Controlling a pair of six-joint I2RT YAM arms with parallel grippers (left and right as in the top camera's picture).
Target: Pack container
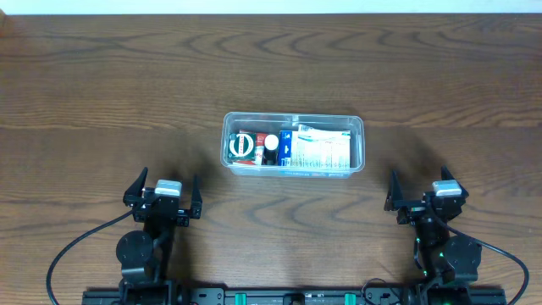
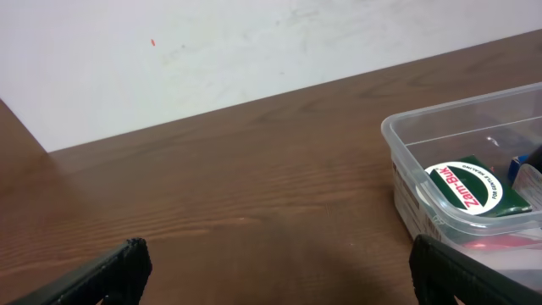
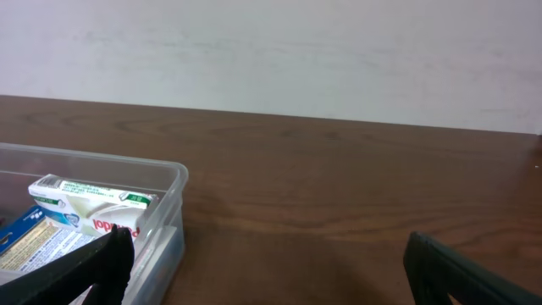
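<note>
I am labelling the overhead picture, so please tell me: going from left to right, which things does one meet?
left gripper → container, holding in turn green tin, white-capped bottle, white packets → right gripper

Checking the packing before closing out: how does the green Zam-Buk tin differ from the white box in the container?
The Zam-Buk tin is round and green; the white box is rectangular. The tin sits at the container's left end, the box at its right. Both lie inside.
</note>
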